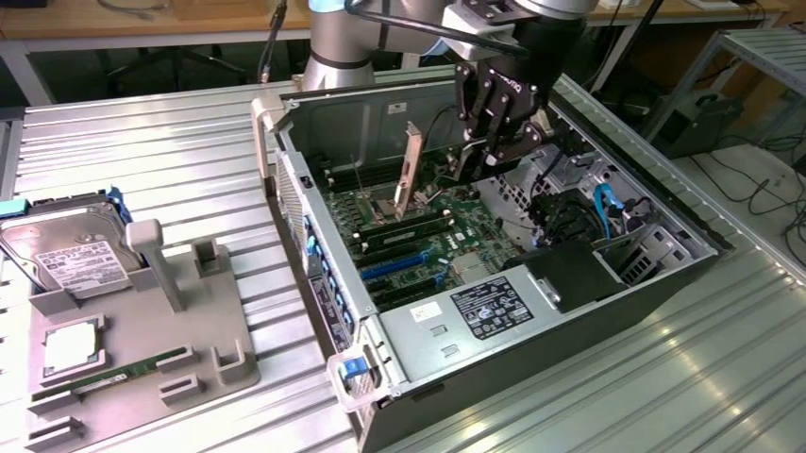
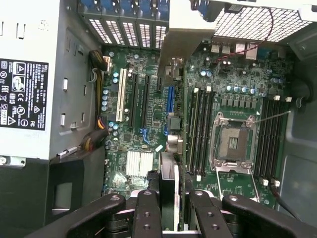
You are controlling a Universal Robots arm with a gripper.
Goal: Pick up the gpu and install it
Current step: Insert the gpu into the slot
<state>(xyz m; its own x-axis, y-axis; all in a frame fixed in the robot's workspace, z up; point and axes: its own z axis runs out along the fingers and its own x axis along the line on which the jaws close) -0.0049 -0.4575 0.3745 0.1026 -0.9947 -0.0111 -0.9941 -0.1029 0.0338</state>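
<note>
Exterior view: gripper [image 1: 494,142] hanging inside open computer case [image 1: 655,274], over motherboard [image 1: 435,236], holding gpu [image 1: 410,175] upright, silver bracket showing. Hard drive [image 1: 63,250] sitting in tray [image 1: 189,349] at exterior view's left.

Wrist view: fingers [image 2: 147,213] clamping gpu [image 2: 171,193] edge-on above motherboard [image 2: 148,119] slots.

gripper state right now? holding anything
gripper: closed on the thin green circuit-board gpu card with its silver metal end bracket, held above the open computer case.
</note>
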